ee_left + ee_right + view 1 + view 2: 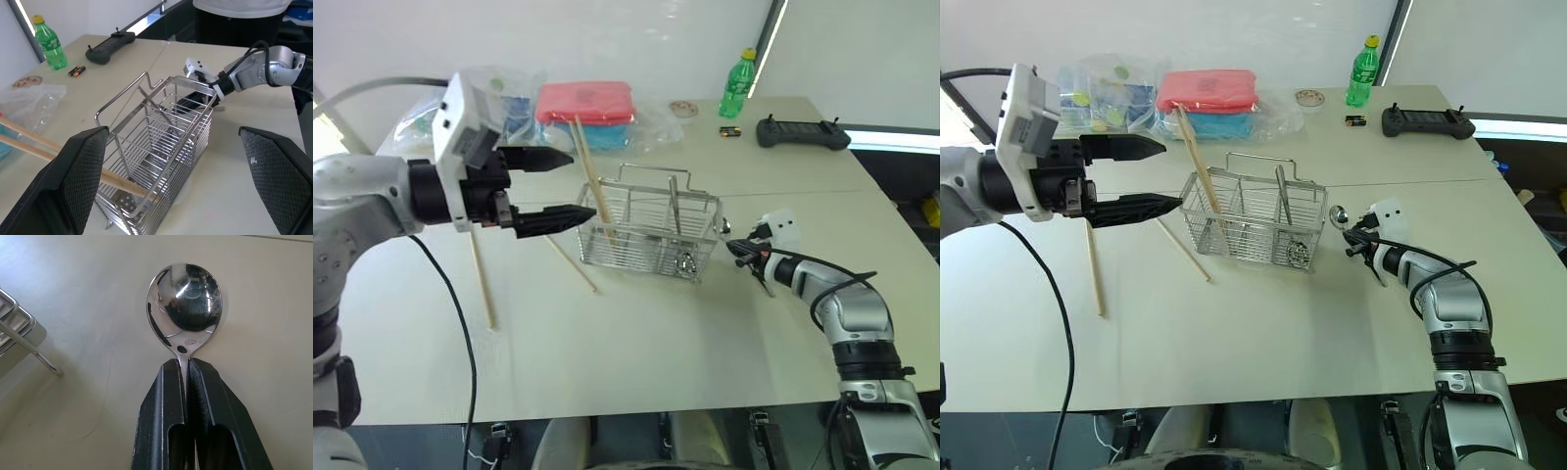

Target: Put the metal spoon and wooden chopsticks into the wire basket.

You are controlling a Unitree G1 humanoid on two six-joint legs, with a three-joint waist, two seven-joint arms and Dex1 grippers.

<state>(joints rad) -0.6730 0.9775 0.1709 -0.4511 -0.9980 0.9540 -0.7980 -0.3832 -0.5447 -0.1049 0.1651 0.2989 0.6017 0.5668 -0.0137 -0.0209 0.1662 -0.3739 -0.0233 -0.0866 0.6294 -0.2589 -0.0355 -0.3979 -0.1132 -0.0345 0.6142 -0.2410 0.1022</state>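
Right hand (pixel 188 369) clenched on metal spoon (pixel 186 303) – handle hidden between fingers, left hand (pixel 558 186) spread wide above wire basket (pixel 651 230), empty

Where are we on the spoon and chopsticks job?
Done: chopsticks lean in the wire basket. In hand: the right hand is shut on the metal spoon, which still lies on the table. Left: basket the spoon and the two loose chopsticks lying on the table; left hand is open.

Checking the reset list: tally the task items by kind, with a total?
wooden chopsticks: 4
metal spoon: 1
wire basket: 1
Total: 6
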